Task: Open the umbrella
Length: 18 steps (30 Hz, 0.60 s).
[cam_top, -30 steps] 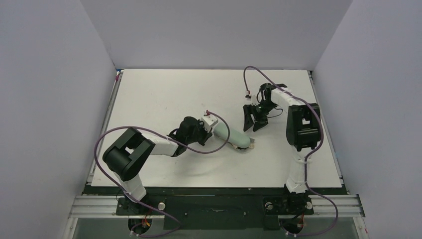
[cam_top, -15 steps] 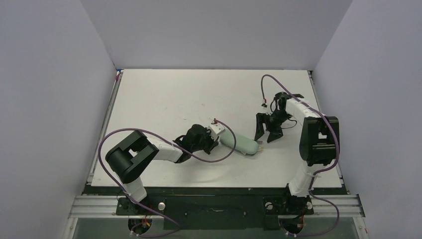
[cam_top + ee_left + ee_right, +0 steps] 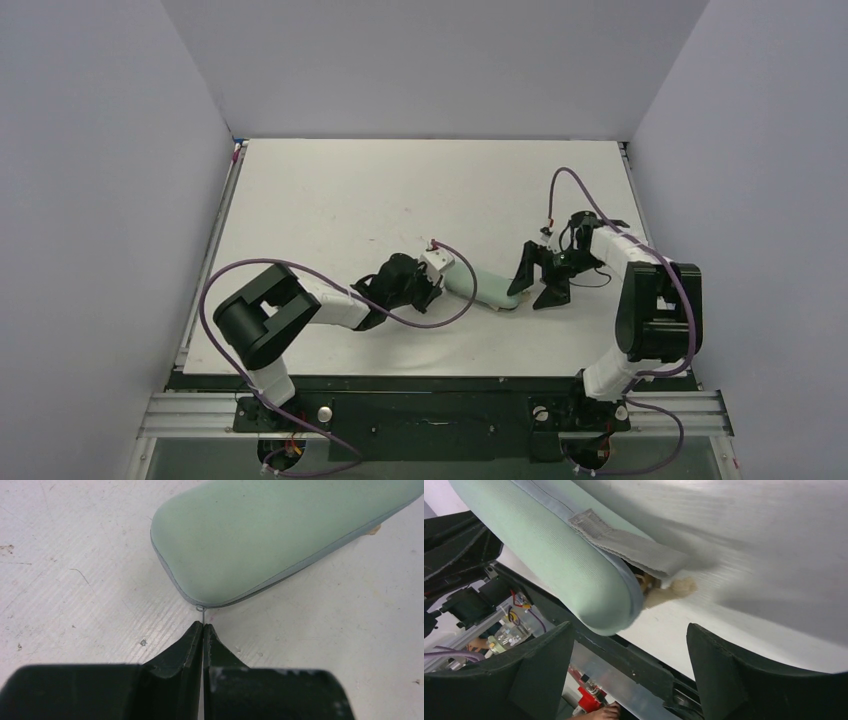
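Note:
The umbrella is bundled in a pale mint-green oblong pouch (image 3: 485, 287) lying flat on the white table. My left gripper (image 3: 438, 277) is at the pouch's left end. In the left wrist view my left gripper (image 3: 202, 626) is shut on a thin wire pull that runs from a small ring (image 3: 200, 608) on the pouch's (image 3: 280, 535) seam. My right gripper (image 3: 531, 297) is open at the pouch's right end. In the right wrist view my right gripper (image 3: 629, 627) is wide open just short of the pouch (image 3: 559, 560). A grey fabric tab (image 3: 629, 542) and a bit of tan handle (image 3: 671, 590) show there.
The table's near edge and black rail (image 3: 430, 380) lie just below the pouch. Purple cables (image 3: 440, 310) loop from both arms. Grey walls stand at left, back and right. A person's hand (image 3: 606, 711) shows below the table edge.
My left gripper and the pouch have shifted right and toward the near edge. My right gripper has swung right and nearer, down to the pouch's right end.

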Motion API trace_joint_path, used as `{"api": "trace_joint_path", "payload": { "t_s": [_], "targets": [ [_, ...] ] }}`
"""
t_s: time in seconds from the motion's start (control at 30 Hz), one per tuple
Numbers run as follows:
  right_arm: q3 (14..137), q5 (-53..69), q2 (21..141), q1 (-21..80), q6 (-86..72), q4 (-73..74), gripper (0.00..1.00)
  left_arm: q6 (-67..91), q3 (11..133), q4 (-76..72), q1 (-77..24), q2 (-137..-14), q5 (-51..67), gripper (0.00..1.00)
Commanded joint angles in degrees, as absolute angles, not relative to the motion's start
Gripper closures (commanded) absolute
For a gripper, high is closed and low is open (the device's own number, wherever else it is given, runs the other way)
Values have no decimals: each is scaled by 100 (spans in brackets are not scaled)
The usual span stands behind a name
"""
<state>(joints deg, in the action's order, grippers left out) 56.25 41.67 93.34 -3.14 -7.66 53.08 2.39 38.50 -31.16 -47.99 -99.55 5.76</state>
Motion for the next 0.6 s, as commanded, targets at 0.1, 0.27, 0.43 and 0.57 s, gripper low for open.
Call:
{"api": "trace_joint_path", "payload": {
  "t_s": [0.1,0.27,0.43,0.57],
  "targets": [
    [5444,4205,9366,311,-1870,3877,22,297,4043,-3109,-5056,-9910,590,100],
    [5703,3562,9775,367,-2117,3467,28,273,4013,-3103,-5202,-9870,588,100],
    [5953,3142,10314,404,-1802,3504,58,264,4021,-3102,-5217,-9883,474,100],
    [6354,2709,10726,424,-1210,3885,89,146,3959,-3094,-5139,-9819,221,100]
  ]
}}
